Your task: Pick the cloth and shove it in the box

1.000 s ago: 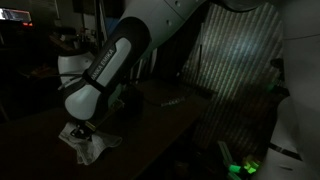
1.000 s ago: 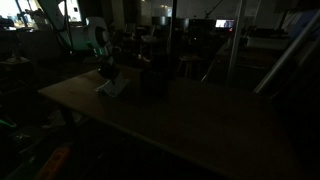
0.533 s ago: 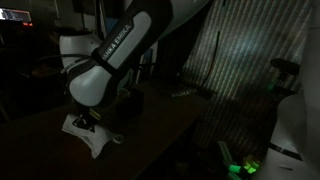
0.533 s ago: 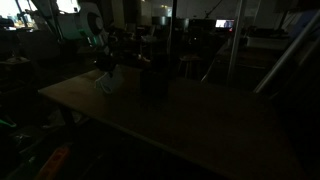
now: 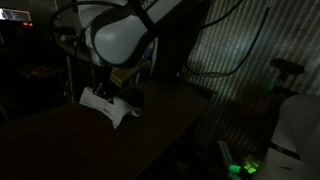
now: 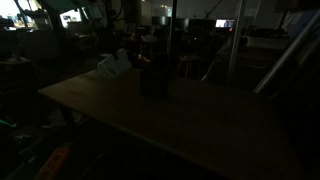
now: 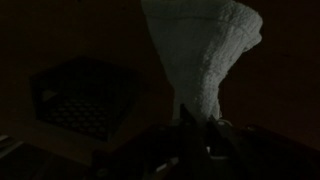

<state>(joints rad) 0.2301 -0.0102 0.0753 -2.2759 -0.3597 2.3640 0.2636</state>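
Observation:
The scene is very dark. My gripper (image 5: 104,88) is shut on a white cloth (image 5: 108,103) and holds it in the air above the table. The cloth hangs from the jaws; it also shows in an exterior view (image 6: 113,66) and in the wrist view (image 7: 203,50), where it fans out from the fingertips (image 7: 194,122). A dark box (image 7: 85,95) with an open top sits on the table to the left of the cloth in the wrist view. In an exterior view it is the dark shape (image 6: 154,78) to the right of the cloth.
A dark wooden table (image 6: 170,125) fills the middle of the room. Its edge (image 5: 150,150) runs close to a corrugated wall (image 5: 235,60). Only the dark box stands on the table. Poles and clutter stand behind (image 6: 232,45).
The arm has risen from the table surface with the cloth in its jaws. The cloth has left the table and moved up and toward the box.

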